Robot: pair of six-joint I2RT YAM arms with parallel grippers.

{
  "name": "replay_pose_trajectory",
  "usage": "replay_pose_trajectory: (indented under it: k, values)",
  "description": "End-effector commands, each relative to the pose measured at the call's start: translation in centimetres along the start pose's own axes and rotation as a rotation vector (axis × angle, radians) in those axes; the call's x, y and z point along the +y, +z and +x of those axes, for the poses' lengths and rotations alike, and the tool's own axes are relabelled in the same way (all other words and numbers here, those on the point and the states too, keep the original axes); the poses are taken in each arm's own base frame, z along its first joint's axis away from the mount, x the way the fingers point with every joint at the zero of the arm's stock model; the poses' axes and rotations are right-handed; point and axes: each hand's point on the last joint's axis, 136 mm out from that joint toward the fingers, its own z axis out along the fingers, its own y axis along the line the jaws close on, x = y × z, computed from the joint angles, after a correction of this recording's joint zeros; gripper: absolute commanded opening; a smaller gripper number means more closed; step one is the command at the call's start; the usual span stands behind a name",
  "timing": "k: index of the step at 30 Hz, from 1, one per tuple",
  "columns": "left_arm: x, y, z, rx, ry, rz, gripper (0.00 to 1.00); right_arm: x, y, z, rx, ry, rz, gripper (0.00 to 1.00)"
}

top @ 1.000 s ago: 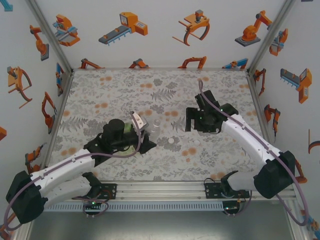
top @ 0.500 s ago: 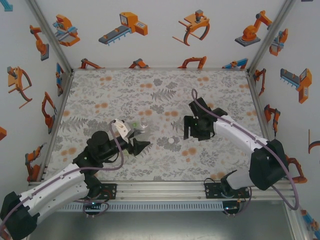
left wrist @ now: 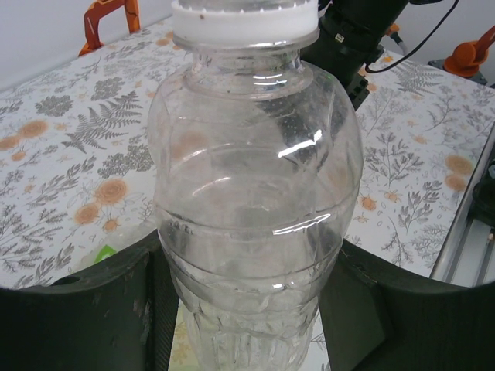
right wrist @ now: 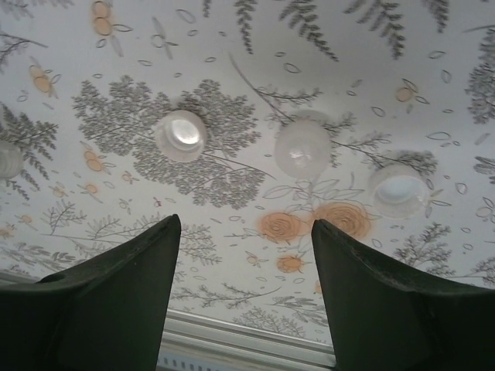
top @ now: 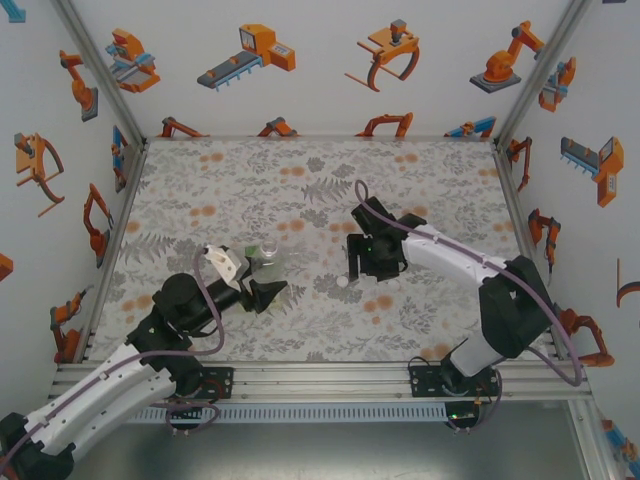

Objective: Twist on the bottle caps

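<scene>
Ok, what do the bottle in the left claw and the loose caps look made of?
The bottle looks like clear glossy plastic: the floral table shows through it and sharp glints sit on its ribs. The loose caps look like white plastic, probably, satin and faintly translucent.

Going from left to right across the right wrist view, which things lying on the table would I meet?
Pale round thing cut off by the left edge → first white cap → second white cap → third white cap.
</scene>
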Motion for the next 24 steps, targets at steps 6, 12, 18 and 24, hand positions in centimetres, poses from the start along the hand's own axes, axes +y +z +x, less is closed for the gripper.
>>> replay_pose_trajectory:
  k: [6,12,18,24]
  values:
    - [0.7,-0.1,0.3,0.018,-0.035,-0.039,0.00,2.9,0.9,-1.3,-0.027,-0.010,-0.005,0.60]
    - [0.7,-0.1,0.4,0.028,-0.040,-0.039,0.00,3.0,1.4,-1.4,-0.022,-0.016,0.019,0.59]
    - [0.9,-0.1,0.6,0.037,-0.047,-0.049,0.00,0.9,1.4,-1.0,-0.012,0.020,0.047,0.58]
    - [1.0,0.1,0.8,0.052,-0.053,-0.053,0.00,-3.3,0.7,0.1,-0.011,0.102,0.081,0.58]
